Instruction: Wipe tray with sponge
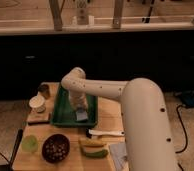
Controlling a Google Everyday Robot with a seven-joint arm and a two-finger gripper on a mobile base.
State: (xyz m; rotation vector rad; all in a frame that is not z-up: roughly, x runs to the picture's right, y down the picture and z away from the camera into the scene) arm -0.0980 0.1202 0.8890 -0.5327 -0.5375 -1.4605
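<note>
The dark green tray with a raised rim lies on the wooden table, left of centre. The small pale blue-grey sponge rests on the tray floor near its right front corner. My gripper hangs from the white arm straight down over the tray, right at the sponge's far edge; the sponge appears to be under or between its tips.
A white cup stands on a small brown board left of the tray, with a brown cup behind. In front lie a dark bowl, a green lid, a banana, a green fruit and a white utensil.
</note>
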